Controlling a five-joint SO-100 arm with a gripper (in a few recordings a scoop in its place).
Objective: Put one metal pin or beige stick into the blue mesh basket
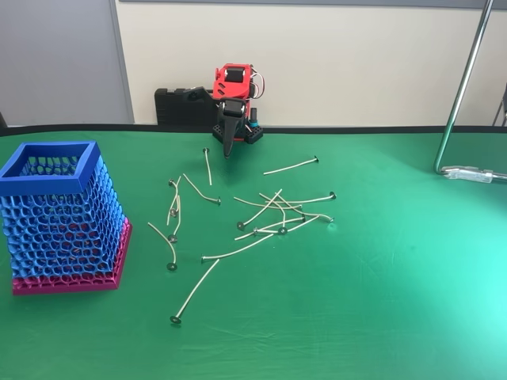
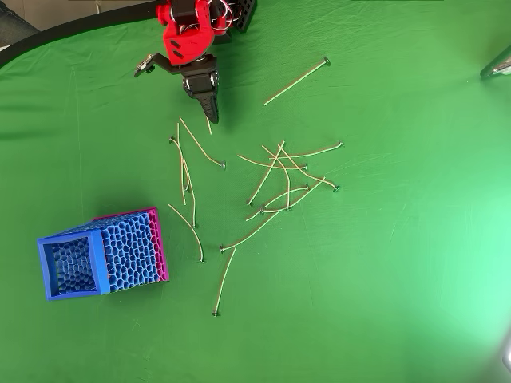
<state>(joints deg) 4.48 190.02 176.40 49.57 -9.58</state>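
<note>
On a green table, a blue mesh basket serves as the landmark: tall and square, with a solid blue rim and a magenta-pink base, it stands upright at the left side in the fixed view. From overhead it sits lower left.

Right of the basket, many thin beige sticks with small grey disc heads lie scattered flat on the cloth — some crossing one another in a loose tangle, others lying singly. One stick lies just right of the basket, apart from it. Another lies alone, farther right and toward the back of the table.

Behind the sticks and well away from the basket, the red and black arm is folded low over its base. Its dark gripper points down toward the table, its tip just beside the upper end of one stick. From overhead the gripper shows its fingers drawn together to a narrow point, holding nothing.

A metal pole rises at the far right.
</note>
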